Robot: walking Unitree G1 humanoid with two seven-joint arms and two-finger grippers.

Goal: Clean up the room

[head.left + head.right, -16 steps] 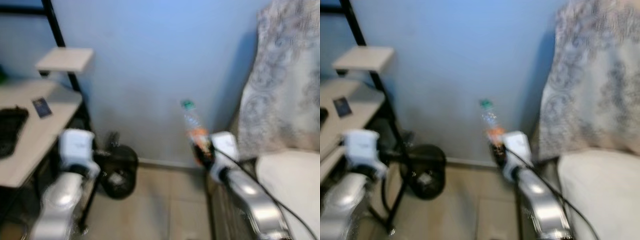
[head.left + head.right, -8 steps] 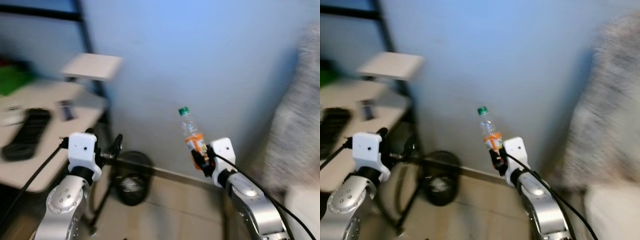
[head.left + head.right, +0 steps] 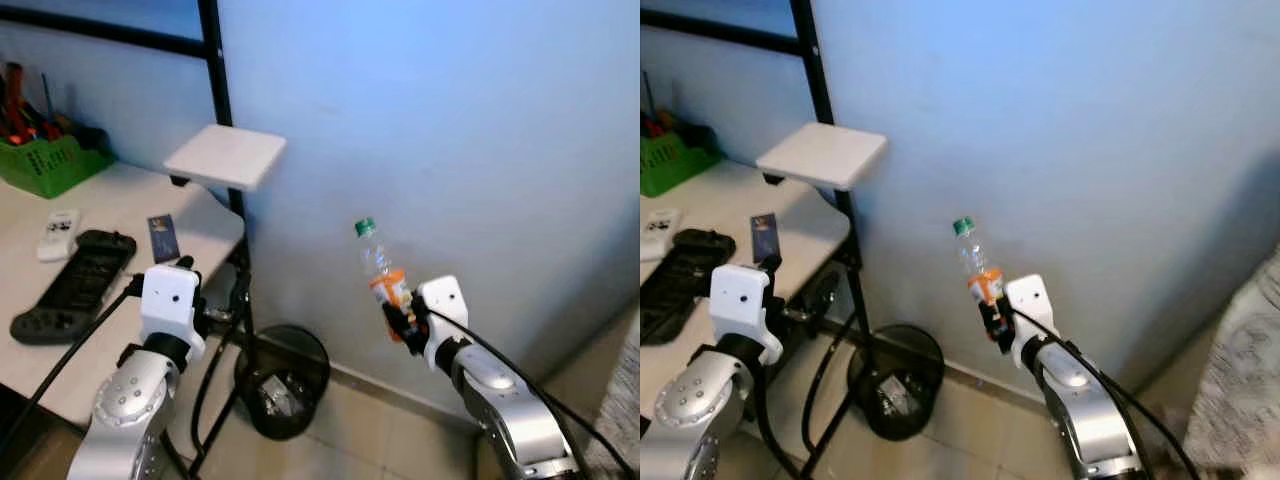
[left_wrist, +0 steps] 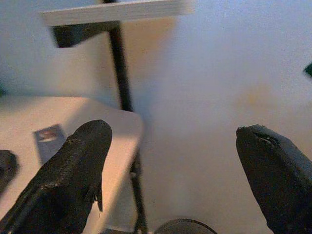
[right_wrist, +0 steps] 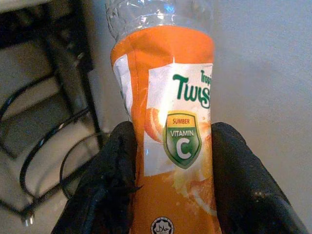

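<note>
The right arm reaches forward and up toward the blue wall (image 3: pixel 450 120), its right tool (image 3: pixel 403 318) clamped on a plastic bottle (image 3: pixel 380 270) held nearly upright, tipped a little toward eleven o'clock, green cap on top. In the right wrist view the two black fingers (image 5: pixel 109 180) press either side of the bottle's orange label — the clear upper part rises out of frame.

The left arm is raised at about seven o'clock in the head view, bent at the elbow beside the desk (image 3: pixel 120 200), and the left tool (image 4: pixel 170 175) points at the wall with its fingers spread wide apart, holding nothing.

Below and between the arms, at about six o'clock, a black waste bin (image 3: pixel 285 385) stands on the tiled floor against the wall, with some crumpled litter inside; cables loop down past it. A black upright post (image 3: pixel 225 120) carries a small white shelf (image 3: pixel 225 157) over the desk corner. On the desk lie a black game controller (image 3: pixel 75 285), a white remote (image 3: pixel 58 235), a small dark card (image 3: pixel 163 238) and, at ten o'clock, a green basket (image 3: pixel 45 165) of tools.

The basket's contents are upright tools with red and black handles, and the desk is cut off at the edge.
</note>
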